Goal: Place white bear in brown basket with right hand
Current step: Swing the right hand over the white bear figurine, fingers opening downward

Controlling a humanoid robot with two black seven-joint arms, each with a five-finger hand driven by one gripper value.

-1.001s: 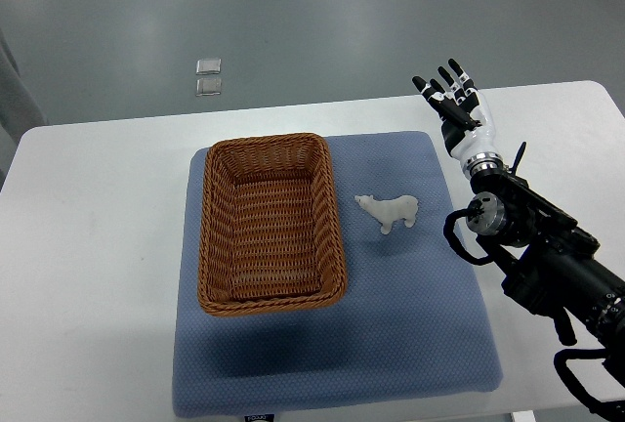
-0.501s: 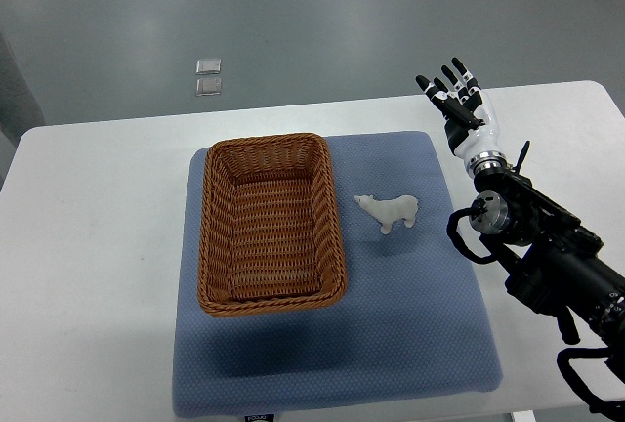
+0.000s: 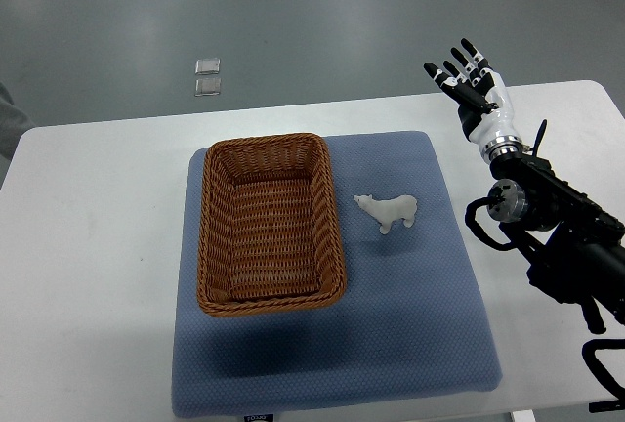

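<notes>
- One small white bear (image 3: 389, 212) stands centre frame on the blue mat (image 3: 410, 324), just right of the brown basket (image 3: 270, 222).
- Probably light and rigid; grip its body.
- Right hand (image 3: 473, 93), upper right, fingers spread, empty.

The black, cable-wrapped right arm (image 3: 562, 246) is seen entering from the lower right edge and is stretched up and to the left. At its end, the white-and-black fingered right hand (image 3: 476, 95) is held raised, its black fingers (image 3: 452, 72) spread wide and extended, with nothing grasped. No left arm is seen.
</notes>
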